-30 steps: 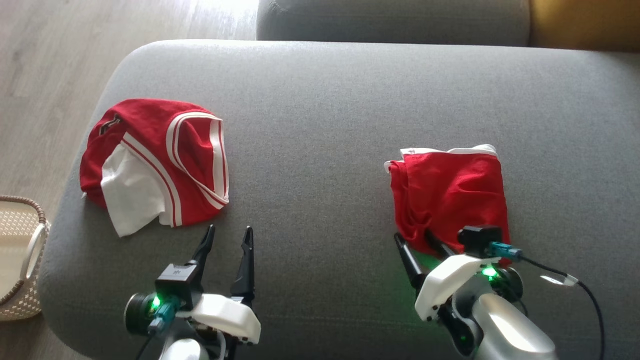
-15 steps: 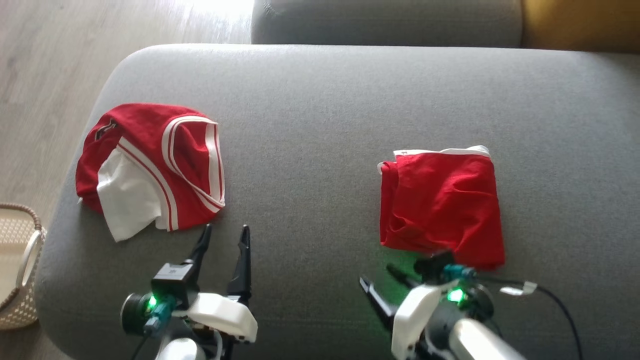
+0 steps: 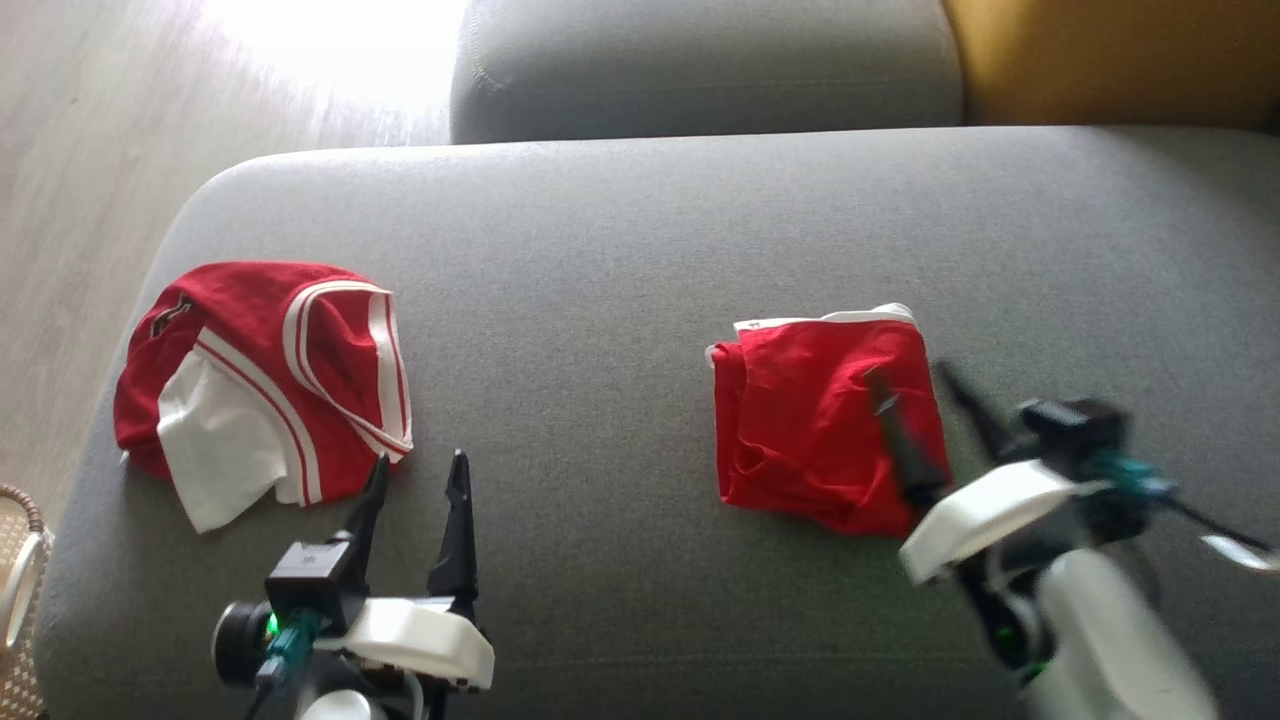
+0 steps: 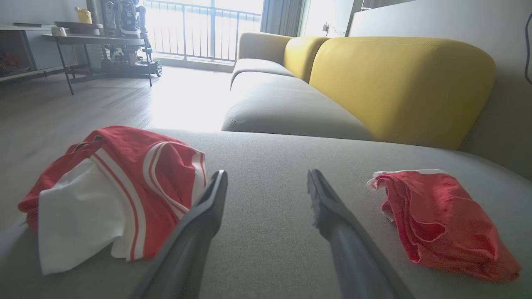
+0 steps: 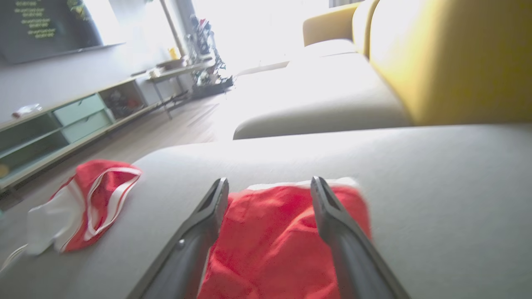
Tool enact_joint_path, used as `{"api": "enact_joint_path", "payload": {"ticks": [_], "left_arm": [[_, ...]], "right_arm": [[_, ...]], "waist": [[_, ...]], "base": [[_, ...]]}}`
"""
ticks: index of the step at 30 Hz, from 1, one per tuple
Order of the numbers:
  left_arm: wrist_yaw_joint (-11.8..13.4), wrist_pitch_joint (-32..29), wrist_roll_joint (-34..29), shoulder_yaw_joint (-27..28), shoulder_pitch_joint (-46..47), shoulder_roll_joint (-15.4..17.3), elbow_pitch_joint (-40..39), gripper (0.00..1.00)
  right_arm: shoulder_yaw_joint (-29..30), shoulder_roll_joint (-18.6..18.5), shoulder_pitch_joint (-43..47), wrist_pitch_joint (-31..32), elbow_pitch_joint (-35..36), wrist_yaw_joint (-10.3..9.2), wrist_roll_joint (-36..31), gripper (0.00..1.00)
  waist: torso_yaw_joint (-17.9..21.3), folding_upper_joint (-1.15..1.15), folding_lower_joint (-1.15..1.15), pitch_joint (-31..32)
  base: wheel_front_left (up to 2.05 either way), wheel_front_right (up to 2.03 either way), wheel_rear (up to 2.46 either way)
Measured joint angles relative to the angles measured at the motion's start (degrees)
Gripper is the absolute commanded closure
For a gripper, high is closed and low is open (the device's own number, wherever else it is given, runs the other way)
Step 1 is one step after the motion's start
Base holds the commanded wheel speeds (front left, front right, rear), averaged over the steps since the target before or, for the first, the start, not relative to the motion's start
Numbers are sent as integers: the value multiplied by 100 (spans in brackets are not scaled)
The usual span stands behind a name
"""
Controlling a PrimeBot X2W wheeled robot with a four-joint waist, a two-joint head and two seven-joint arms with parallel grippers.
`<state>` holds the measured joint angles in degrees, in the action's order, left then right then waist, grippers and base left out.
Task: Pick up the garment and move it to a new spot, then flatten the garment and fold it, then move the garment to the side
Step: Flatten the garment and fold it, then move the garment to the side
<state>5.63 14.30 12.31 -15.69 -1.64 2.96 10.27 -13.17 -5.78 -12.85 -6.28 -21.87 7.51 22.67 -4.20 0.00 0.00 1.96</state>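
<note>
At the near edge of the grey sofa cushion [image 3: 620,250], the left gripper [image 3: 418,468] rests with its fingers spread and empty, pointing at the gap between the two garments. The right gripper [image 3: 912,378], blurred, is also spread wide and grips nothing; its fingers hang over the right part of the folded red garment [image 3: 800,430], which lies flat on the cushion's right half. Well apart on the left half, a crumpled red and white garment [image 3: 250,390] sits just beyond the left fingertips. A woven basket [image 3: 15,600] stands on the wooden floor [image 3: 80,150] at the left. Farther back are another grey seat [image 3: 700,60] and a yellow backrest [image 3: 1100,60].
</note>
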Motion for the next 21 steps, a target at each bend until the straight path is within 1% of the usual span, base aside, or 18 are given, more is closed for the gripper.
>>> {"api": "enact_joint_path", "payload": {"ticks": [2, 4, 7, 9, 11, 14, 21], "left_arm": [[0, 0, -75, 13, -1, 0, -178, 0], [0, 0, -216, 43, -9, 0, -349, 0], [63, 0, -203, 175, -70, 1, -542, 0], [169, 0, -85, 197, -125, 1, -665, 0], [227, 0, 172, 193, -229, 3, -737, 0], [245, 1, 87, 172, -383, 4, -740, 0], [244, 0, 13, 155, -418, 5, -725, 0]], "right_arm": [[478, -9, 43, -182, 264, 0, -357, 0], [792, -10, 175, -334, 521, 0, -804, 0], [1132, 51, 575, -524, 875, 0, -1139, 0], [1323, 93, 883, -627, 1039, 0, -1421, 0], [1532, 207, 1111, -716, 1149, 0, -1392, 0], [1745, 257, 1250, -777, 1248, 0, -1359, 0], [1669, 305, 1240, -794, 1272, 0, -1355, 0]], "waist": [[44, 0, 0, 4], [79, 0, 0, 1], [164, 0, 0, -22], [232, 0, 0, -46], [303, 0, 0, -70], [388, 0, 0, -106], [407, 0, 0, -139]], "base": [[0, 0, 0], [0, 0, 0], [0, 0, 0], [0, 0, 0], [0, 0, 0], [0, 0, 0], [0, 0, 0]]}}
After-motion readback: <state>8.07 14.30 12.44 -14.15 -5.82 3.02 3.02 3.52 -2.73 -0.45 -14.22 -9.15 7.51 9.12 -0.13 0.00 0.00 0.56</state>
